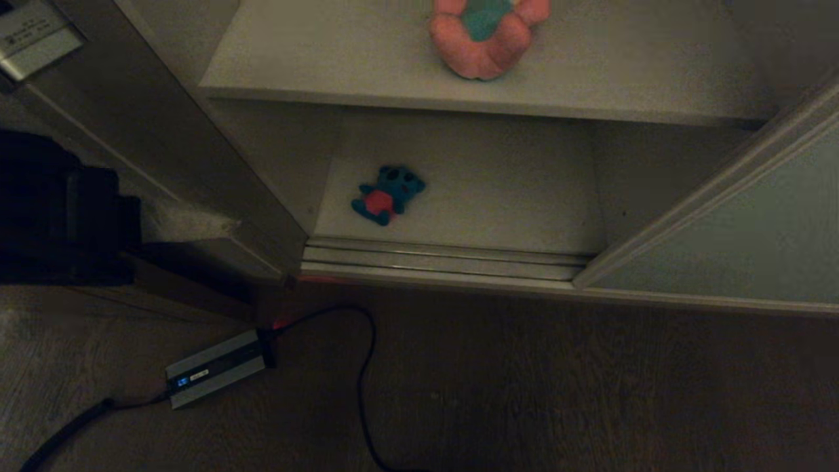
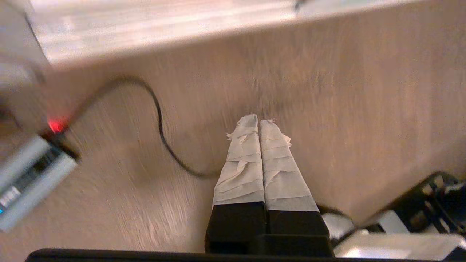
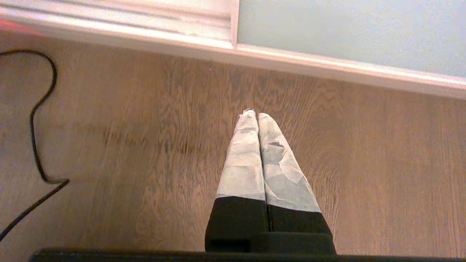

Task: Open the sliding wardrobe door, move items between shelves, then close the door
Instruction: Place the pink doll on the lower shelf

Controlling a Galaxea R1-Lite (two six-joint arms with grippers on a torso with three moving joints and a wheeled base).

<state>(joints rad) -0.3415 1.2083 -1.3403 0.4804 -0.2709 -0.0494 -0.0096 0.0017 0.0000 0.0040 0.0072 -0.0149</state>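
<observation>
Door (image 1: 741, 242) is slid open; teal toy (image 1: 388, 194) sits a shelf below the pink toy (image 1: 485, 36). Both the left gripper (image 2: 258, 122) and right gripper (image 3: 253, 114) are pinched closed, empty, over the floor (image 1: 590, 393).

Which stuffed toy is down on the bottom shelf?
The small teal toy with the red belly. It lies on the bottom shelf, while the bigger pink toy sits on the shelf above.
</observation>
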